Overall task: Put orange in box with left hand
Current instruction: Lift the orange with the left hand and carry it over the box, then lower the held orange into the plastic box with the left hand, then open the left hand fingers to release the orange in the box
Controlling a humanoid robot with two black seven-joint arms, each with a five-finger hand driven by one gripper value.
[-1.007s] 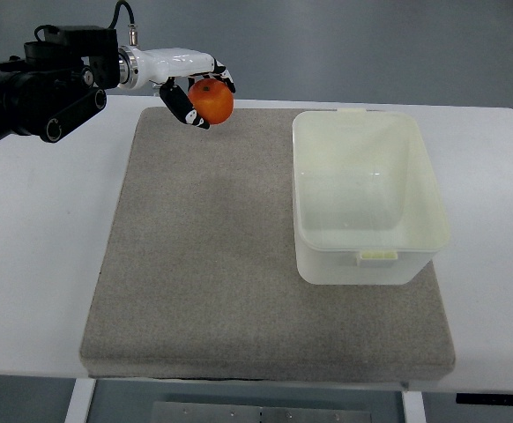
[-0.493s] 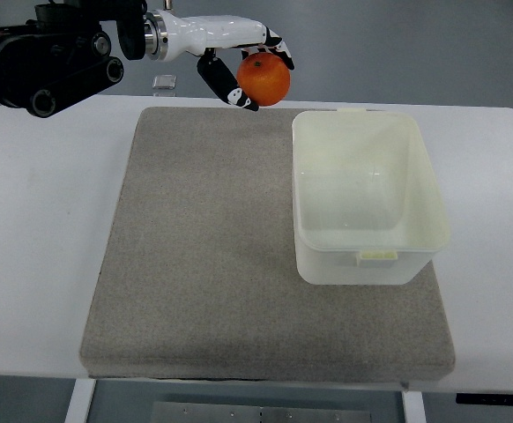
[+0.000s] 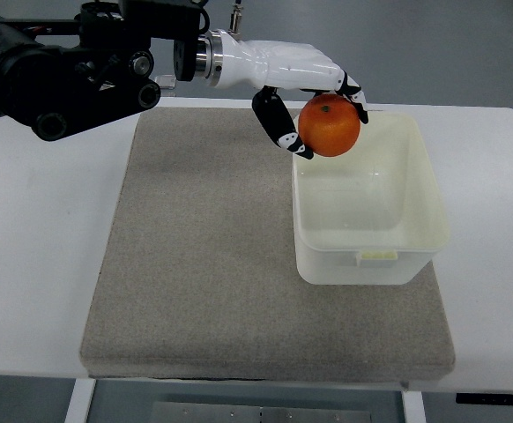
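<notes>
Grasping the orange (image 3: 330, 126) in curled fingers (image 3: 278, 123) above the box (image 3: 415, 220) rim, the left hand (image 3: 301, 84) risks a rim strike if released early.

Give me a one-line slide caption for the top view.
Left hand holds an orange over the far left corner of an empty plastic box on a grey mat.

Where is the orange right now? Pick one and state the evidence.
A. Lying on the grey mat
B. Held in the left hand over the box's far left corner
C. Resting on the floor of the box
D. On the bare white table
B. The left hand has its fingers wrapped around the orange, which shows in front of the far left corner of the empty box.
</notes>
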